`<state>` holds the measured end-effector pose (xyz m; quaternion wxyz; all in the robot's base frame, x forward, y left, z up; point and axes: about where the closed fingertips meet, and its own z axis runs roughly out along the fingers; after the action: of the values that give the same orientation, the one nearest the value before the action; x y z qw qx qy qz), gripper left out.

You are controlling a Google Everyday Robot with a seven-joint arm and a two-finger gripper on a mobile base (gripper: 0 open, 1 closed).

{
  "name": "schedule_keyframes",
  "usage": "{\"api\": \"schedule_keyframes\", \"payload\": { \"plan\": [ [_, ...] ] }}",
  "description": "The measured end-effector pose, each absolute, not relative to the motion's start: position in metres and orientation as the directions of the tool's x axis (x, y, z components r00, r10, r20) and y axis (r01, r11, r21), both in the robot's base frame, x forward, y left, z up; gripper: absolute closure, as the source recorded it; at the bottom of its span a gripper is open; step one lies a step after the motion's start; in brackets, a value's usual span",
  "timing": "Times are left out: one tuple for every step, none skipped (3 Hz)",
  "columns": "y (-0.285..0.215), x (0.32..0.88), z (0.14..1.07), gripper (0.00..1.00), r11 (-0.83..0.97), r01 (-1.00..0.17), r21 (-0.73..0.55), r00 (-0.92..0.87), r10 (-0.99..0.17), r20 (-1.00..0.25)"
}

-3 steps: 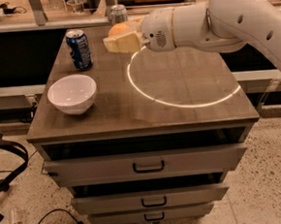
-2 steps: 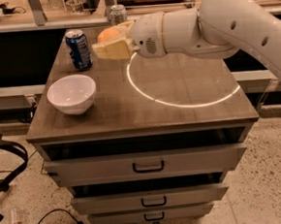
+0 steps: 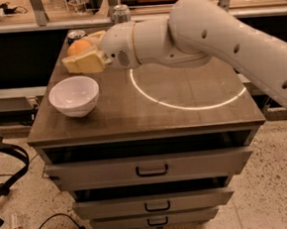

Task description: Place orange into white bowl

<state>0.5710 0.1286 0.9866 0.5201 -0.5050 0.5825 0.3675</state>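
Nearest me, the drawer unit (image 3: 152, 168) has three fronts, all pushed in. Its tabletop (image 3: 134, 119) carries the work. On the near left part stands the white bowl (image 3: 74, 95), upright and empty, set well inside the edge; judged a stable and ready target. To the right a ring of light (image 3: 192, 102) lies on the bare wood, with nothing inside it. Behind the bowl and above tabletop level, the hand (image 3: 79, 54) is clamped on the orange (image 3: 77, 46). Its pale yellow fingers (image 3: 82, 65) press the fruit from below and behind, so it is carried clear of the surface. The orange hangs just beyond the bowl's far rim, not yet over the mouth; judged mid-transfer, needing a short move toward me and a lowering before release. The white arm (image 3: 216, 31) reaches in from the right, which leaves the bowl unobstructed. Close behind the hand a blue can (image 3: 75, 35) is partly hidden; a contact risk. Farther back stands a silver can (image 3: 120, 13)
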Motion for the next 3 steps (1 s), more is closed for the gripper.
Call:
{"api": "schedule_keyframes", "payload": {
  "plan": [
    [0.154, 0.571, 0.976, 1.00, 0.190, -0.977, -0.100, 0.051, -0.245, -0.968],
    [0.176, 0.569, 0.958, 1.00, 0.157, -0.984, -0.081, 0.035, -0.278, -0.960],
    [0.195, 0.566, 0.936, 1.00, 0.125, -0.991, -0.050, 0.011, -0.294, -0.956]
  ]
}}
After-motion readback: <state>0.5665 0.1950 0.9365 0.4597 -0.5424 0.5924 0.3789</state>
